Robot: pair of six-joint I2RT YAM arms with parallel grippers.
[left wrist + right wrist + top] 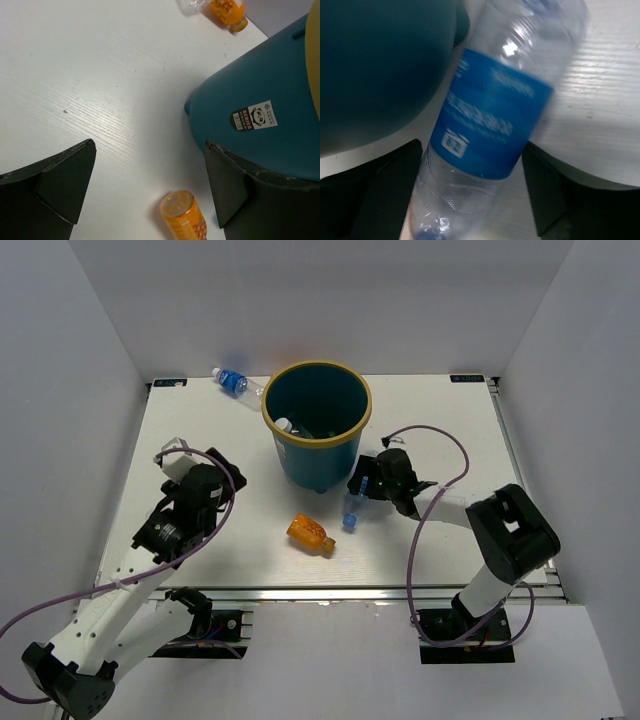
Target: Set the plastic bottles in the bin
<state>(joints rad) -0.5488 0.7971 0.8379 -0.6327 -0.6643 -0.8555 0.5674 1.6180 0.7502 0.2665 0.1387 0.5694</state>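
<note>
The dark teal bin (315, 460) stands mid-table, with a clear bottle (284, 425) and something green inside. A blue-labelled bottle (233, 381) lies at the back left. An orange bottle (310, 533) lies in front of the bin. My right gripper (362, 483) is beside the bin's base, jaws wide on either side of a blurred clear blue-labelled bottle (490, 120). My left gripper (222, 472) is open and empty left of the bin (260, 85). An orange bottle (184, 216) lies low between its jaws. Another orange bottle (227, 11) shows at that view's top.
White walls close the table's back and both sides. A metal rail (330, 592) runs along the near edge. Purple cables (440, 440) loop over the right arm and trail from the left. The bin fills the left of the right wrist view (380, 65).
</note>
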